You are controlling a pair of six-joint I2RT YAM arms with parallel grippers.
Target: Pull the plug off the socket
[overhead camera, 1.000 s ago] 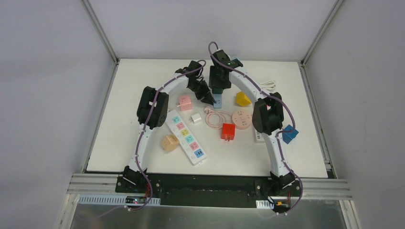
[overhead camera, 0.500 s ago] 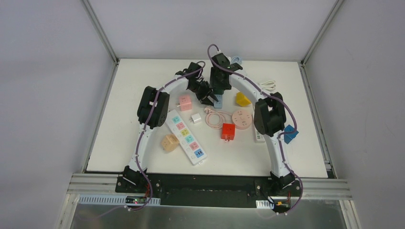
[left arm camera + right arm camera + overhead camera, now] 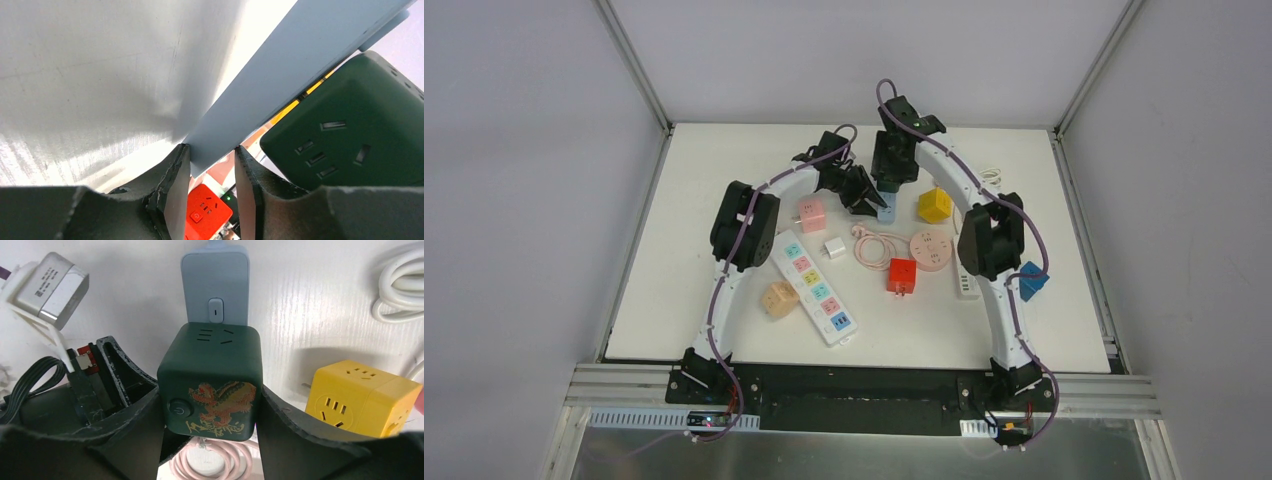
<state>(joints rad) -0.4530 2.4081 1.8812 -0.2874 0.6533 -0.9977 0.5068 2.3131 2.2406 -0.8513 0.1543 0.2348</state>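
Note:
The plug is a dark green cube (image 3: pixel 210 380) with a dragon print, and my right gripper (image 3: pixel 210 405) is shut on its two sides. Behind it lies the socket, a light blue strip (image 3: pixel 215 285) with a small switch. In the left wrist view my left gripper (image 3: pixel 210 155) has both fingertips against the near end of the blue strip (image 3: pixel 280 75). The green cube (image 3: pixel 350 130) hangs to the strip's right, with a thin gap showing between them. From above, both grippers meet at the blue strip (image 3: pixel 886 211) at the table's back centre.
A yellow cube (image 3: pixel 933 205) sits just right of the strip. A pink cube (image 3: pixel 812 214), white charger (image 3: pixel 834 247), coiled pink cable with round socket (image 3: pixel 930 248), red cube (image 3: pixel 901 275) and long white strip (image 3: pixel 814 290) lie nearer. A white cable (image 3: pixel 989 178) lies at the back right.
My right arm has shifted only slightly with the green cube. My left gripper has gone from fully shut to the width of the blue strip's end.

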